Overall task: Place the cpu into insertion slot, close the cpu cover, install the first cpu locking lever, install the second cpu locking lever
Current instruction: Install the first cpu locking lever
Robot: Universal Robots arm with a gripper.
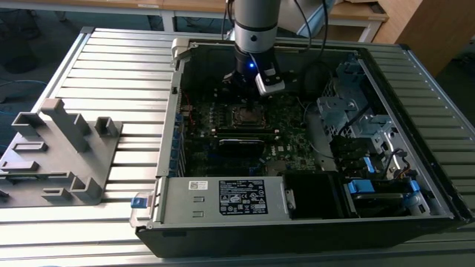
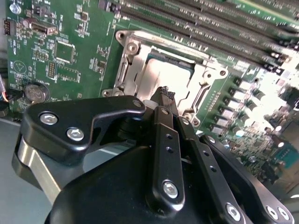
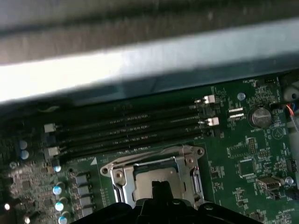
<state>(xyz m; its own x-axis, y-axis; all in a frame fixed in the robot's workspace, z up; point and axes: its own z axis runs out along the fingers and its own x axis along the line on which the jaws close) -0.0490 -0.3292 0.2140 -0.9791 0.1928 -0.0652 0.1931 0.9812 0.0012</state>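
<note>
In the exterior view my gripper (image 1: 250, 94) reaches down into the open computer case (image 1: 169, 139), just above the far edge of the insertion slot (image 1: 248, 115) in the middle of the motherboard. In both wrist views the silvery cpu cover (image 2: 133, 58) (image 3: 189, 161) lies flat over the socket. The cpu (image 2: 170, 70) (image 3: 154, 173) shows its grey metal top through the cover's window. My black fingers meet at their tips (image 2: 163, 94) (image 3: 161, 186) right over the cpu's near edge, with nothing between them. I cannot tell how the locking levers stand.
Long black memory slots (image 3: 131, 130) run beside the socket, and a coin battery (image 3: 260, 116) sits further off. A power supply (image 1: 222, 197) and drive bays with blue clips (image 1: 365, 186) fill the case's near side. A grey fixture (image 1: 59, 150) stands on the table at the exterior view's left.
</note>
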